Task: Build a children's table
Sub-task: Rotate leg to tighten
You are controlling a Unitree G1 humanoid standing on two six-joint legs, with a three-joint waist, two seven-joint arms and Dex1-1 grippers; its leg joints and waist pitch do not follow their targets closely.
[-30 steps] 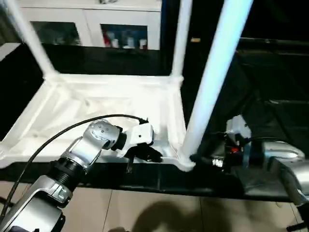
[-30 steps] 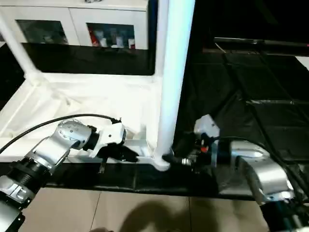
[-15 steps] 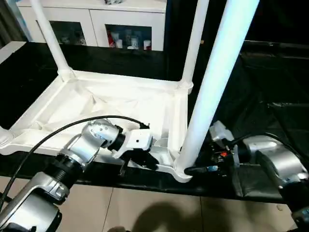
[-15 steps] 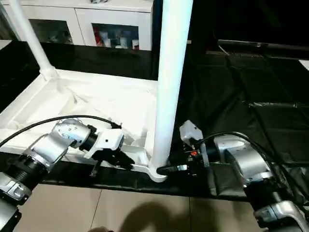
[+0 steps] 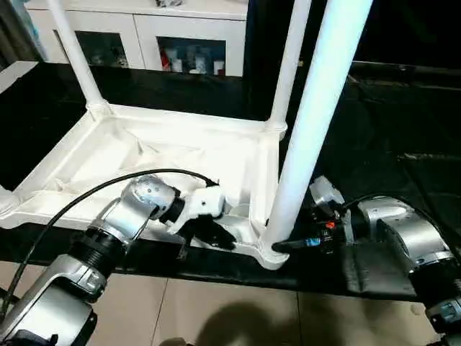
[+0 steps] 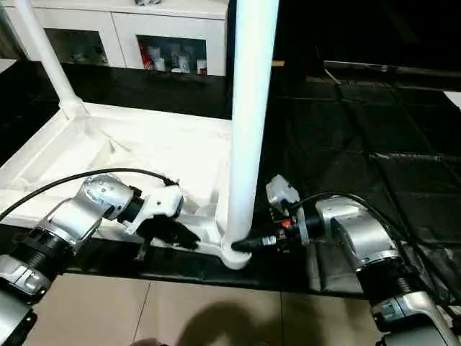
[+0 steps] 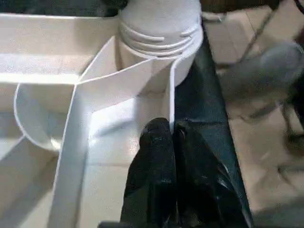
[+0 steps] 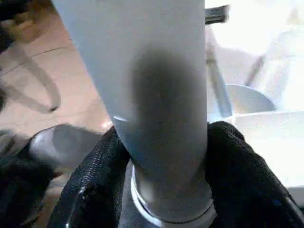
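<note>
The white table top lies upside down on the black table, ribbed underside up. Thin legs rise from its far left corner and far right corner. A thick white leg stands in the near right corner socket. My right gripper is shut on this leg just above the socket, its fingers hugging both sides. My left gripper is shut on the top's thin front rim right beside that socket.
A white glass-door cabinet stands behind the table. The black table surface stretches to the right. Tiled floor lies below the table's front edge. A black cable arcs over my left forearm.
The head camera has tilted, shifting the whole picture. The near right leg stands slightly more upright in my right gripper. My left gripper keeps its hold on the rim.
</note>
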